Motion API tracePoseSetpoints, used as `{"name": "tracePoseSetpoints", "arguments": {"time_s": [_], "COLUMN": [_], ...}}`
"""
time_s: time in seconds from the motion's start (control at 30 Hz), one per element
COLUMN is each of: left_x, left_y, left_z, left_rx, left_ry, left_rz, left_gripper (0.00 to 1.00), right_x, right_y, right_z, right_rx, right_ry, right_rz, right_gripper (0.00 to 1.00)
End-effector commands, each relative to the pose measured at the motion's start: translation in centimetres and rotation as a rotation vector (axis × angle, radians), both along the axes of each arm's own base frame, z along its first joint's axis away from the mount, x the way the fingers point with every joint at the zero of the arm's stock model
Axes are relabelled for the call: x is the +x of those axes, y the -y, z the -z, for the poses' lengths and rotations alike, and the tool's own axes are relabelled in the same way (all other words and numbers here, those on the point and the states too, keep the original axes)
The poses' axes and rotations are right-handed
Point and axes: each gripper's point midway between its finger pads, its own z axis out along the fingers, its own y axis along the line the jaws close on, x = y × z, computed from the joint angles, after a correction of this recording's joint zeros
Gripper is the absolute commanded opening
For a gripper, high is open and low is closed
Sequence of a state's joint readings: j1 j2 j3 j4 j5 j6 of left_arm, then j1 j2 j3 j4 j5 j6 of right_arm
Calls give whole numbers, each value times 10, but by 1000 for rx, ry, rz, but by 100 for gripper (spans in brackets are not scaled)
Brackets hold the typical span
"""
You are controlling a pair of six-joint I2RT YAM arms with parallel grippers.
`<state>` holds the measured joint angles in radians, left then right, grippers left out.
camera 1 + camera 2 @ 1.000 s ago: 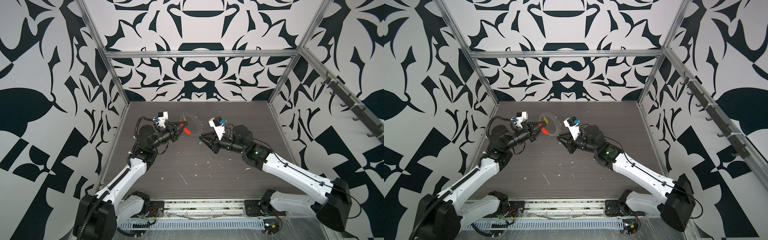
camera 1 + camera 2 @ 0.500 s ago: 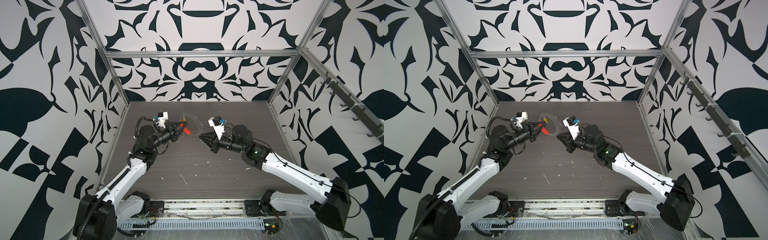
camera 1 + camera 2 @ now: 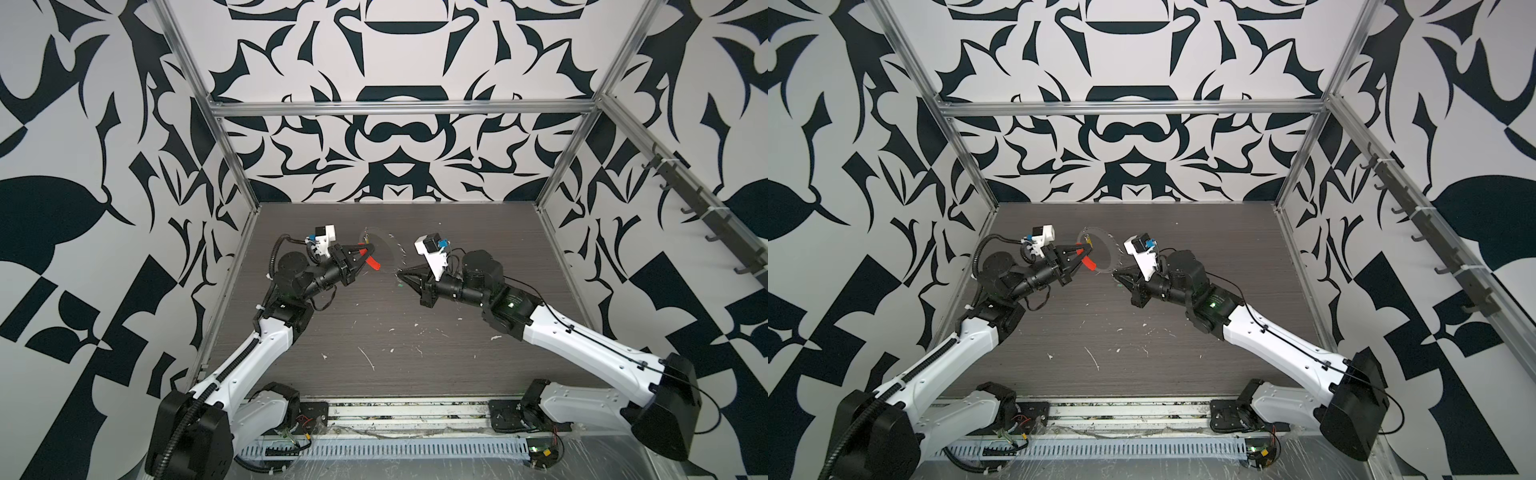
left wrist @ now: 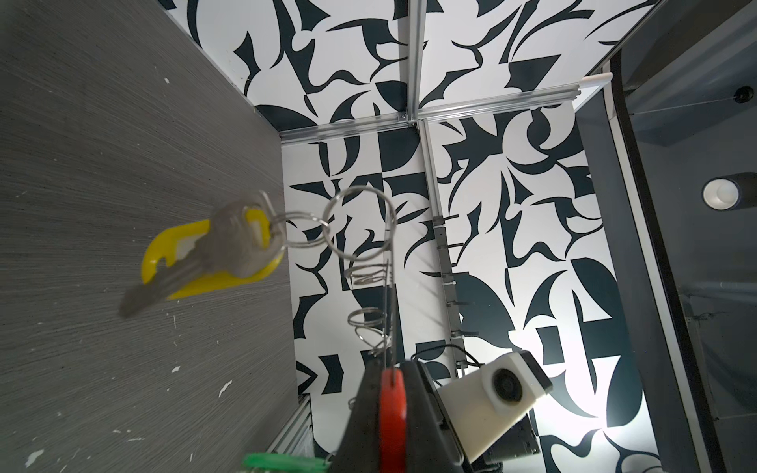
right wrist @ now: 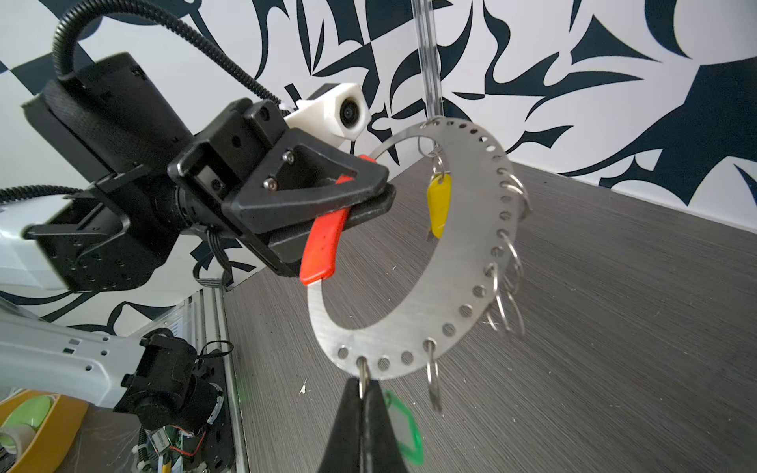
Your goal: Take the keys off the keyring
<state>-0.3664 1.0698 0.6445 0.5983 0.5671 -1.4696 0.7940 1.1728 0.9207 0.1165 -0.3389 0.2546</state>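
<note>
Red sleeve (image 5: pixel 323 245) of the keyring (image 5: pixel 463 262) sits clamped in the left end effector (image 5: pixel 368 196), over the tabletop's (image 3: pixel 457 353) far half. Right end effector (image 5: pixel 362 393) is pinched closed on its bottom split ring (image 5: pixel 362 372), green key (image 5: pixel 403 426) right beside.

Both arms wear glossy white shells over black joints: the left arm (image 3: pixel 266 349) carries a ribbed black hose (image 3: pixel 188 417), the right arm (image 3: pixel 582 345) a thin black cable (image 3: pixel 602 345) clipped along it and a small green light (image 3: pixel 510 305). Chunky black motor housings (image 3: pixel 665 411) sit at the bases. Each wrist has a white, boxy camera housing (image 3: pixel 432 255) with a blue plug (image 3: pixel 443 242). The left gripper (image 5: pixel 387 192) is matte black, its fingers (image 5: pixel 307 196) triangular frames fixed by 2 silver screws (image 5: pixel 288 157); the right gripper (image 3: pixel 400 273) matches.
</note>
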Motion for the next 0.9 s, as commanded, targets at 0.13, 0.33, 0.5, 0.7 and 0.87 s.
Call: {"name": "tracePoseSetpoints", "arguments": {"time_s": [0.13, 0.33, 0.5, 0.7, 0.87], "left_x": [-2, 1, -1, -12, -23], "left_y": [-4, -4, -5, -8, -24], "left_z": [-4, -1, 1, 12, 20], "left_rx": [-10, -10, -12, 48, 181], "left_ry": [5, -12, -14, -24, 21], "left_rz": [-17, -22, -18, -12, -9], "left_gripper": [0, 0, 27, 50, 61], "right_x": [-6, -11, -11, -6, 0], "right_y": [10, 15, 11, 13, 23], "right_z": [-34, -42, -45, -50, -53], "right_rx": [32, 34, 36, 41, 48], "right_ry": [79, 97, 96, 98, 59], "right_rz": [21, 19, 5, 5, -32], "right_gripper": [0, 0, 0, 0, 0]}}
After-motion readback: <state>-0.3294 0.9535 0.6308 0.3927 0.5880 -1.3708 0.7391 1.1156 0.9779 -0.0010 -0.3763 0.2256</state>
